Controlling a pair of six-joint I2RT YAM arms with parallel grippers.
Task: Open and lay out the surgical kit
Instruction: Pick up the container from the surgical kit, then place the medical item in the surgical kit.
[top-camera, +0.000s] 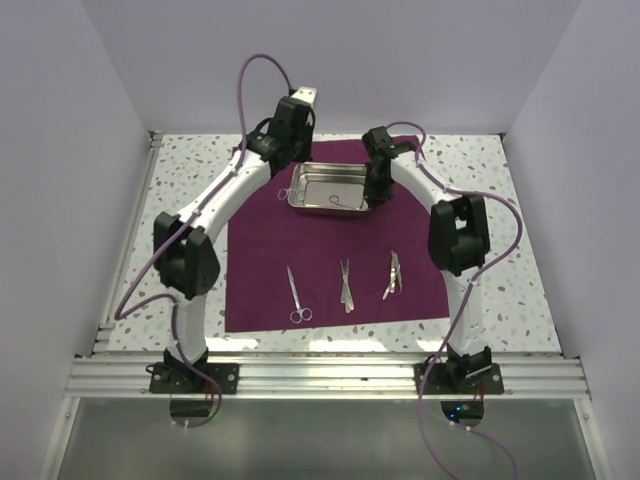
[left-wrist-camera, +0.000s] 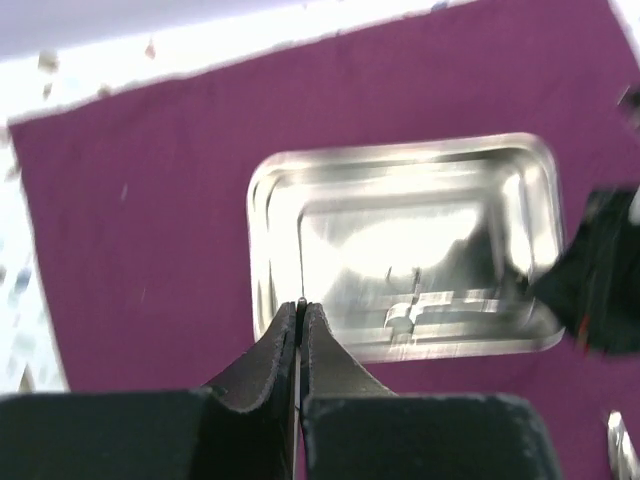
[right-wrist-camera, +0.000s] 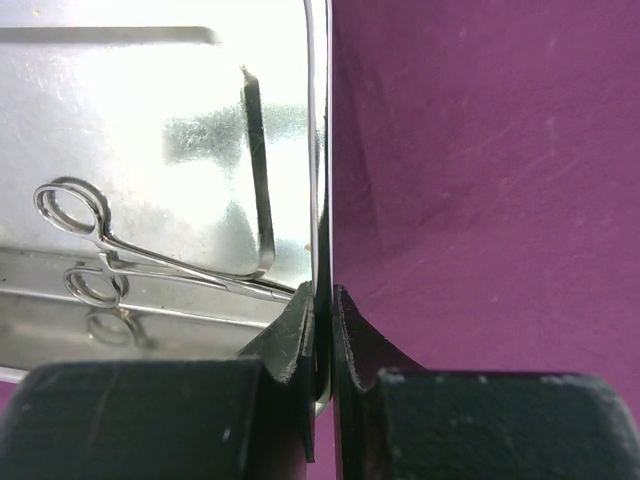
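Observation:
The dark purple cloth (top-camera: 260, 270) lies spread flat. The shiny steel tray (top-camera: 305, 203) sits on its far part. It also shows in the left wrist view (left-wrist-camera: 270, 200) and the right wrist view (right-wrist-camera: 150, 90). My right gripper (top-camera: 377, 190) (right-wrist-camera: 323, 290) is shut on the tray's right rim. Ring-handled forceps (right-wrist-camera: 100, 245) (top-camera: 338, 200) lie inside the tray. My left gripper (top-camera: 284, 172) (left-wrist-camera: 301, 305) is above the tray's left end. It is shut on a thin silver instrument (left-wrist-camera: 300, 260) seen edge-on. Scissors (top-camera: 297, 295) and two more instruments (top-camera: 346, 285) (top-camera: 391, 275) lie in a row on the near cloth.
The speckled tabletop (top-camera: 500, 290) surrounds the cloth. White walls close in the left, right and back. An aluminium rail (top-camera: 320, 375) runs along the near edge by the arm bases. Purple cables loop over both arms.

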